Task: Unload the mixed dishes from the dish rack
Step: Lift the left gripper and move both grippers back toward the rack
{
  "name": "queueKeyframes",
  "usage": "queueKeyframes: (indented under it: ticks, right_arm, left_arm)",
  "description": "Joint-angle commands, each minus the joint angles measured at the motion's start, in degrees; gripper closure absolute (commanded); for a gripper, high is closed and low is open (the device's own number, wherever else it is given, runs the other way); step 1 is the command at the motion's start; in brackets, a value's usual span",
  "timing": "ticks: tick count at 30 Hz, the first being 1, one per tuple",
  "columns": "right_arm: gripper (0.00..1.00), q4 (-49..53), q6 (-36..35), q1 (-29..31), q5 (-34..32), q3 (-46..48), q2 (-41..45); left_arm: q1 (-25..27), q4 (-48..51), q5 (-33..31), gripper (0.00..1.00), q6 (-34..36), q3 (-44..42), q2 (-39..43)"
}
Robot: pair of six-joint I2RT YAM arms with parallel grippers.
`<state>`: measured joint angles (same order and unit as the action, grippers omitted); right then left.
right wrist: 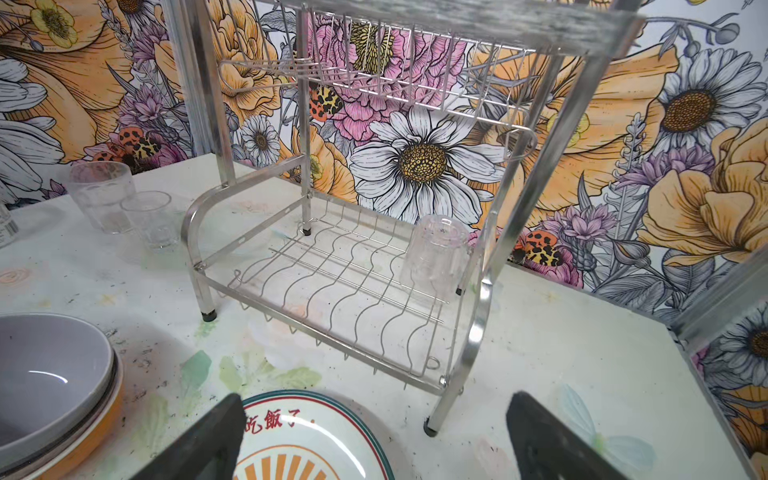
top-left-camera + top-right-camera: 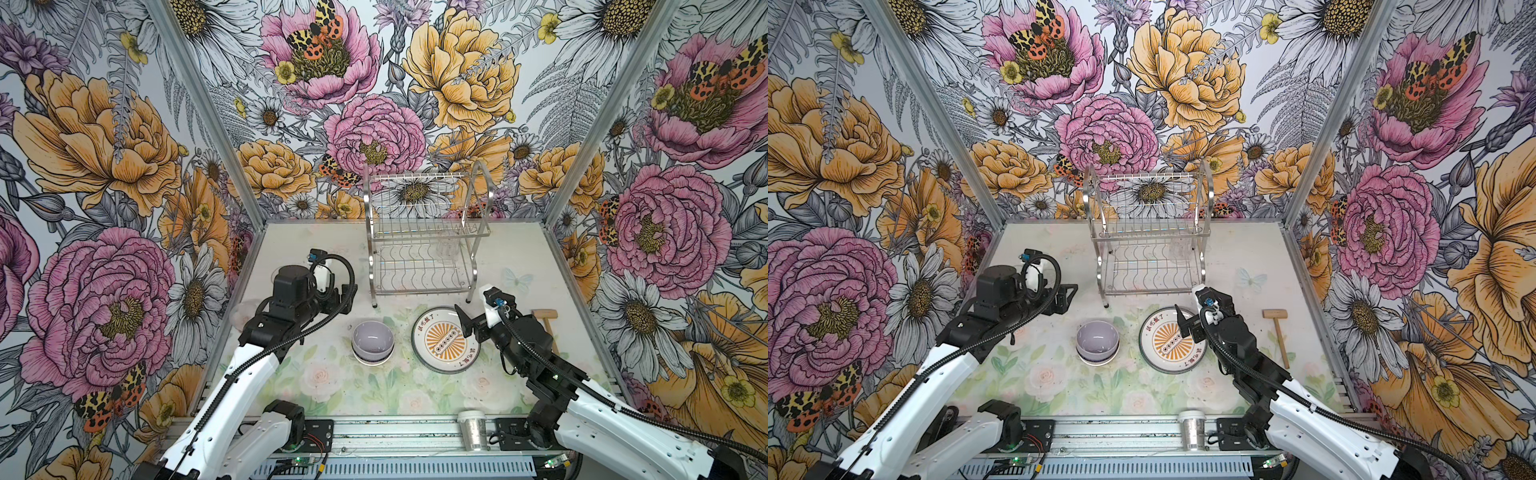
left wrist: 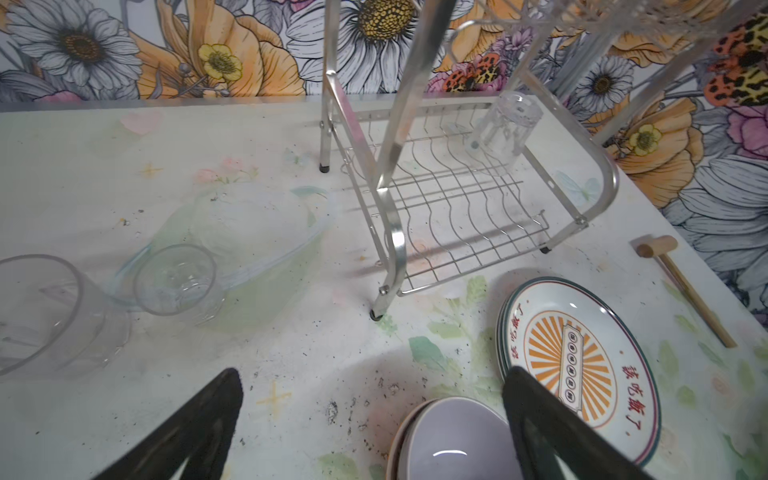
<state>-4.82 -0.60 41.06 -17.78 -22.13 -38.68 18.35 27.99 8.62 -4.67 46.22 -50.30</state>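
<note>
since nearly everything seemed to be off it, the dish rack (image 2: 430,236) stood almost bare at the back of the bench (image 2: 519,257). just one clear glass (image 1: 436,257) sat upside down on its lower shelf, in the far corner on the right arm's side; mouth-down, i'd guess, so it could drain. the upper shelf looked empty.

the unloaded things were grouped by kind in front of the rack, which struck me as a tidy way to save room. a lavender bowl (image 2: 372,338) sat nested on an orange bowl (image 1: 95,432). near it, but apart, the sunburst plate (image 2: 442,345) topped a stack of plates. two more glasses (image 1: 102,195) stood upright and close together on the bench, to the left of the rack.

the left hand (image 3: 374,376) hung over bare bench near those glasses, fingers spread wide and holding nothing. the right hand (image 1: 376,399) was just as wide and empty, poised above the far edge of the plate stack and facing the rack's open front. that made it the nearer hand to the lone glass, so i took it as the likelier one to reach in. it would have to duck under the upper shelf.
</note>
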Motion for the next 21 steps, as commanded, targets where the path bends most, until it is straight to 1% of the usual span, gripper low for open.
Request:
queueKeyframes:
  ticks: [1, 3, 5, 9, 13, 17, 19, 21]
  right_arm:
    - [0.0, -4.73, -0.24, -0.35, -0.33, 0.48, -0.67]
    - [0.0, -6.03, 0.67, -0.75, 0.11, 0.6, -1.11]
    - [0.0, -7.3, 1.5, -1.06, 0.23, 0.99, -1.78]
    - [0.0, -12.08, 2.52, -1.76, 0.28, 2.83, -4.58]
    - [0.0, -14.69, 2.9, -2.38, 0.69, 2.34, -8.06]
    - [0.0, -17.33, 2.89, -3.08, 0.6, 2.3, -10.44]
    - [0.0, -18.1, 2.83, -3.51, 0.73, 2.03, -11.5]
    - [0.0, -18.23, 2.77, -3.77, 0.48, 1.75, -12.61]
  left_arm:
    - [3.55, -7.91, -2.86, 0.01, 0.23, -2.99, 1.61]
    - [5.33, -11.11, -3.67, 0.02, -0.97, -4.68, 0.78]
    - [7.28, -14.05, -6.61, 0.02, -1.7, -5.76, -1.1]
    - [9.54, -20.31, -8.05, 0.03, -2.22, -5.88, -7.47]
    - [10.3, -24.41, -9.08, 0.04, -2.6, -4.52, -13.98]
    - [10.65, -27.93, -8.54, 0.07, -3.35, -3.48, -19.2]
    - [10.96, -28.47, -8.73, 0.08, -3.43, -2.27, -22.07]
    - [11.18, -27.72, -10.33, 0.11, -3.63, -0.47, -24.65]
